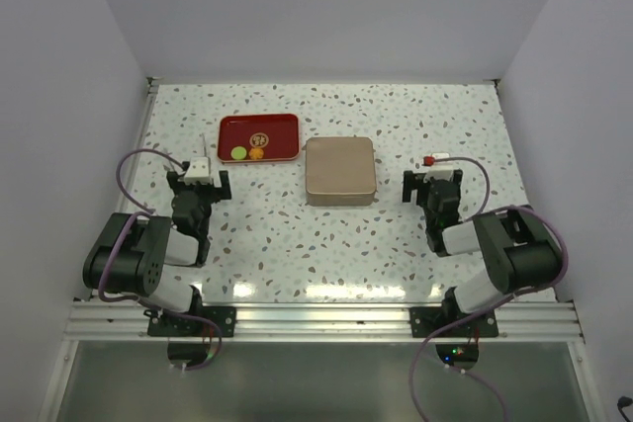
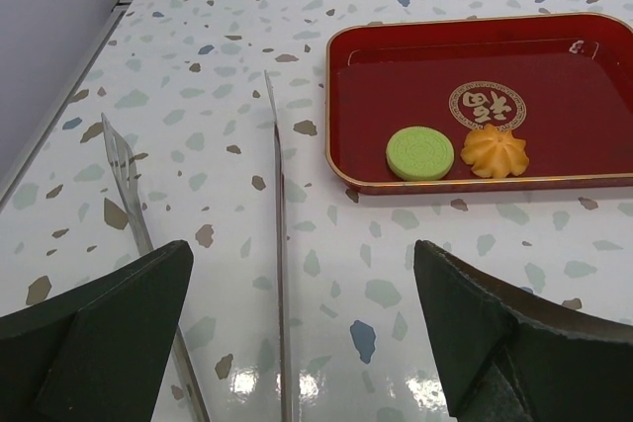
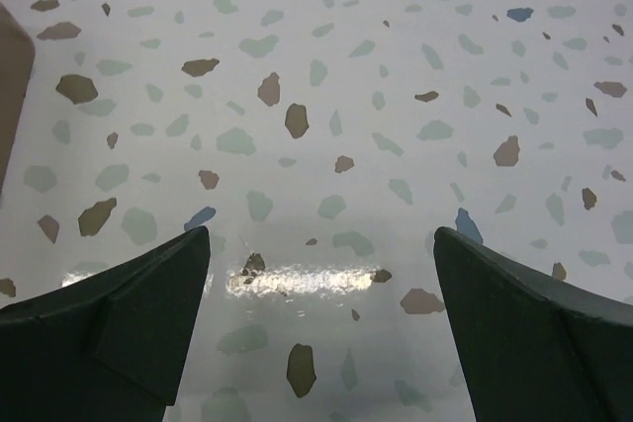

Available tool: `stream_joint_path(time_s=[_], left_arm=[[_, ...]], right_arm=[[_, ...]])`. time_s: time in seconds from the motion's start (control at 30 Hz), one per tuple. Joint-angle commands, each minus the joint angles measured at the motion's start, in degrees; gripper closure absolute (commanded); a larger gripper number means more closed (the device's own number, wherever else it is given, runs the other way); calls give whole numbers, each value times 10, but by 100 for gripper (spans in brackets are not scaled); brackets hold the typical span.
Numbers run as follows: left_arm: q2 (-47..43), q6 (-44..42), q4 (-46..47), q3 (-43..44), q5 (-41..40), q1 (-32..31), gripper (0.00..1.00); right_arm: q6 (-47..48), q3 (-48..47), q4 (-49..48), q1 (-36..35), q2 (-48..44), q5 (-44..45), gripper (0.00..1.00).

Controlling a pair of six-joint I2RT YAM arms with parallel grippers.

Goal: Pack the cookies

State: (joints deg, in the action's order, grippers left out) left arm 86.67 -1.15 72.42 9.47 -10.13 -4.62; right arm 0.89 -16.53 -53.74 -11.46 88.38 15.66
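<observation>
**Left claw [image 1: 198, 185] and right claw [image 1: 433, 190] spread; green cookie [image 2: 419, 152] and orange cookie [image 2: 495, 149] on tray [image 2: 593, 66]**

Obs. 1: I read both claws as fully spread. In each wrist view the dark fingers stand at the lower corners of the frame, and nothing is pinched between them. Neither claw touches a cookie.

Obs. 2: I count two cookies, both inside the red tray, close to its near rim. The green one is a flat ribbed disc. The orange one, just to its right, is ridged like a piped swirl. A narrow gap separates them. A gold emblem on the tray floor sits just behind the orange cookie.

Obs. 3: The tray lies on the far left-centre of the speckled desk [image 1: 396, 116]. A tan box [image 1: 339, 170], square with rounded corners, sits just right of it, not touching. From above I see its flat top and its near side.

Obs. 4: The left claw hangs just near of the tray's near-left corner. The right claw is right of the box and well apart from the tray. Its wrist view shows bare desk with the box edge at far left.

Obs. 5: Two thin metal strips [image 2: 279, 244] run forward between the left fingers. I cannot tell whether they lie on the desk or are fixed to the arm.
</observation>
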Motion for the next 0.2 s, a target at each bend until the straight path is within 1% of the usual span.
stream_joint_path(time_s=[0.0, 0.1, 0.17], left_arm=[[1, -7, 49, 5, 5, 3, 0], [0, -7, 51, 4, 5, 4, 0], [-1, -7, 53, 1, 5, 4, 0]], right_arm=[[5, 0, -125, 5, 2, 25, 1], [21, -6, -97, 5, -7, -17, 1], [24, -4, -106, 6, -3, -23, 1]])
